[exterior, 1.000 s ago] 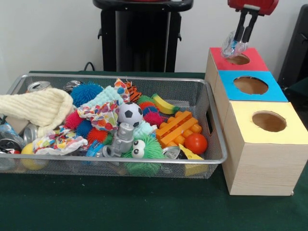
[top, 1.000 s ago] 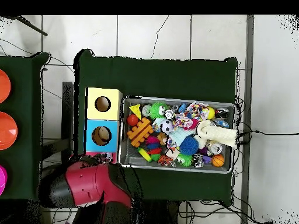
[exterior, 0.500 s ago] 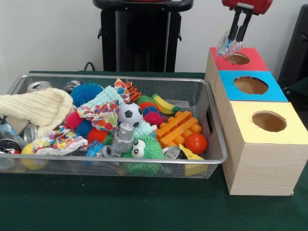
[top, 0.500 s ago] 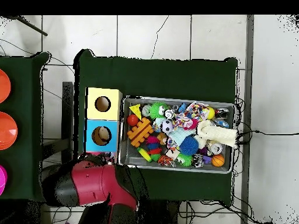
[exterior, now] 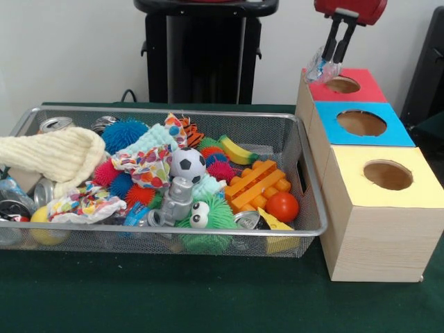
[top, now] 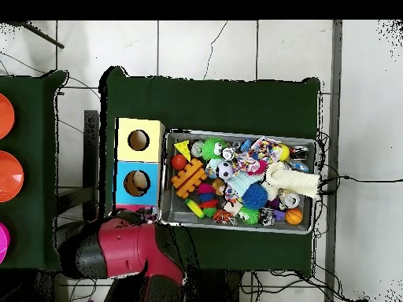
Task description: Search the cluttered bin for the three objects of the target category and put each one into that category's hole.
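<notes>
My gripper [exterior: 331,60] hangs from the top right in the front view. It is shut on a crushed clear plastic bottle [exterior: 319,70] with blue markings. The bottle hangs over the far left edge of the red-topped box [exterior: 361,91], left of its round hole [exterior: 343,84] and a little above it. The wire mesh bin [exterior: 173,112] lies to the left, full of toys. A clear plastic piece with blue [exterior: 8,191] shows at the bin's left end. In the overhead view my red arm [top: 118,248] covers the red-topped box and hides the gripper; the bin [top: 236,134] lies to its right.
The blue-topped box [exterior: 361,125] and the yellow-topped box [exterior: 388,177] stand in line in front of the red one. The bin holds spiky balls, a soccer ball [exterior: 187,164], an orange block [exterior: 258,182], a knitted cloth [exterior: 55,154] and cans.
My gripper has moved to the left with the bottle, from right over the red box's hole to the box's far left edge.
</notes>
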